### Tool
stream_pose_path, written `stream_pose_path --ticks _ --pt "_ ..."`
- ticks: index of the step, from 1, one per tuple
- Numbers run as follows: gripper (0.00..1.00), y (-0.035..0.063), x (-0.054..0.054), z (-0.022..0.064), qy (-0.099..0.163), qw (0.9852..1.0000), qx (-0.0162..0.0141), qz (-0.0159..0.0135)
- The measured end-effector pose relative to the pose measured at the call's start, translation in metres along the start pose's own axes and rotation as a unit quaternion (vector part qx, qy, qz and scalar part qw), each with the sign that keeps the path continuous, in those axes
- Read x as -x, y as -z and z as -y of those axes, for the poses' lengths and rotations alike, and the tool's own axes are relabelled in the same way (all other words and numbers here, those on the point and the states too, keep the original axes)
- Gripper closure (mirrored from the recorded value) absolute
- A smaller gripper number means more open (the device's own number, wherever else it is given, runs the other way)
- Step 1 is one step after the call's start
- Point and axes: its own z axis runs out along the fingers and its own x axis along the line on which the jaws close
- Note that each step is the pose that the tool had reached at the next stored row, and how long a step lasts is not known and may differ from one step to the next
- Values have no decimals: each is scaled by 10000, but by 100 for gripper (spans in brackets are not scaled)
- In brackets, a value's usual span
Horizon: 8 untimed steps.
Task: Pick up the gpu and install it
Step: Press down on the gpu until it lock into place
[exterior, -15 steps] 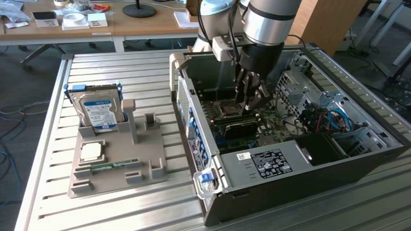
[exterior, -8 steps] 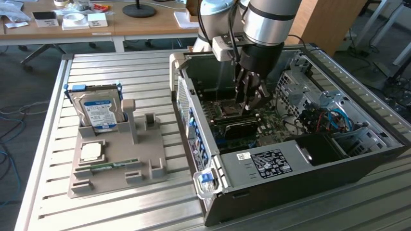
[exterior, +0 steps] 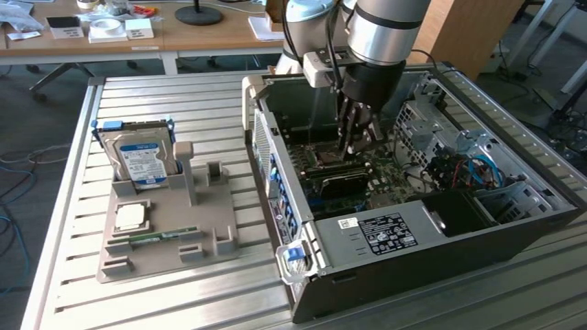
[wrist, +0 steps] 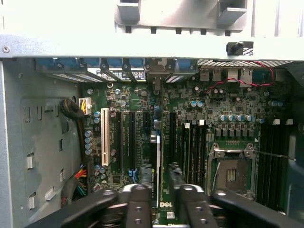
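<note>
The gpu (wrist: 157, 161) stands edge-on as a thin pale strip on the motherboard, in the row of long black slots. In the exterior view the gpu (exterior: 337, 182) is a dark card low inside the open computer case (exterior: 275, 172), directly under the arm. My gripper (exterior: 356, 144) reaches down into the case just above the card. In the wrist view my gripper (wrist: 161, 192) straddles the card's edge with its black fingers (wrist: 138, 202), one on each side. A small gap shows on both sides, so the gripper is open and not clamping the card.
A grey parts holder (exterior: 165, 240) on the slatted table carries a silver hard drive (exterior: 137, 161), a square chip (exterior: 131, 216) and a green memory stick (exterior: 151, 237). Inside the case are a power supply (exterior: 385, 230), blue and red cables (exterior: 468, 172) and a bare processor socket (wrist: 232, 171).
</note>
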Motion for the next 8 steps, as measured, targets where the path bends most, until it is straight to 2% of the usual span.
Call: stream_pose_path --ticks 2,3,5,8 --pt "80 0 0 0 0 10000 0 0" --pt "80 0 0 0 0 10000 0 0" --pt "89 0 0 0 0 10000 0 0" --pt "89 0 0 0 0 10000 0 0"
